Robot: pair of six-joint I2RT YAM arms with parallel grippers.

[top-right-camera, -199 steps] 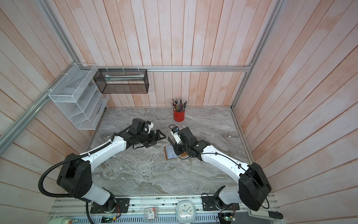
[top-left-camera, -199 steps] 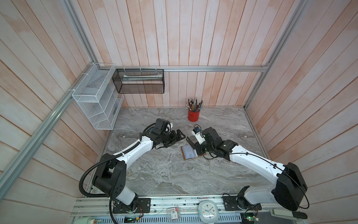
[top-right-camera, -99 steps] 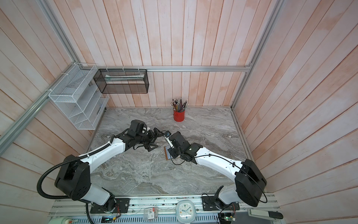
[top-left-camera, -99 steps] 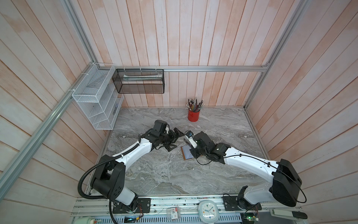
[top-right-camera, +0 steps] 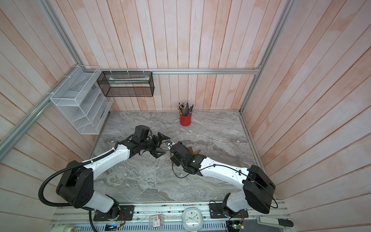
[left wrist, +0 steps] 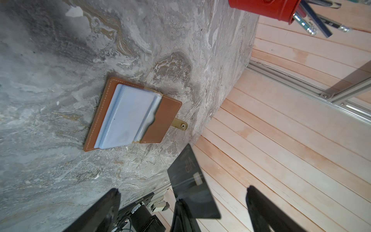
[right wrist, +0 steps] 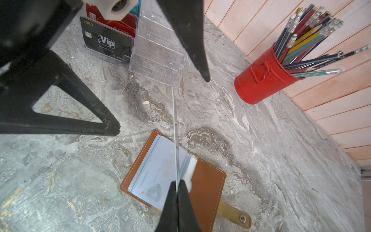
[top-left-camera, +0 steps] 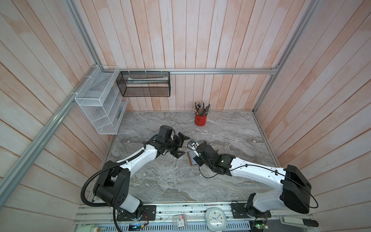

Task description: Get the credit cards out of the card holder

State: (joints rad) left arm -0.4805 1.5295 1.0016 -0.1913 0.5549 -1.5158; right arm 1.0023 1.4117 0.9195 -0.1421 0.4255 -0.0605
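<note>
Right hand [right wrist: 177, 185] was clamped fully shut on one short end of a thin black plastic card [left wrist: 192, 180] with gold "VIP" lettering and a chip. The card was in the air, clear of the worktop, and edge-on in the right wrist view.

Left hand [top-left-camera: 185, 146] was spread wide and gripping nothing. The card's free end sat in the gap between its fingers [left wrist: 108, 209], and I saw no contact with either one.

The tan-brown leather card holder [left wrist: 160, 120] lay open and flat on the grey marble-pattern worktop [top-left-camera: 220, 140], near the middle and just under the right hand. Its pale grey-clear plastic sleeves [left wrist: 128, 118] faced up, and the snap-button strap [left wrist: 180, 125] lay flat on the worktop beside it. Couldn't tell whether the sleeves had any cards in them.

The clear acrylic tiered rack [right wrist: 158, 52] stood near the holder, not touching it, with black and red "Vip" cards [right wrist: 106, 40] upright in it. The red metal pencil cup [right wrist: 261, 82] stood near the back wall, well apart from the holder.
</note>
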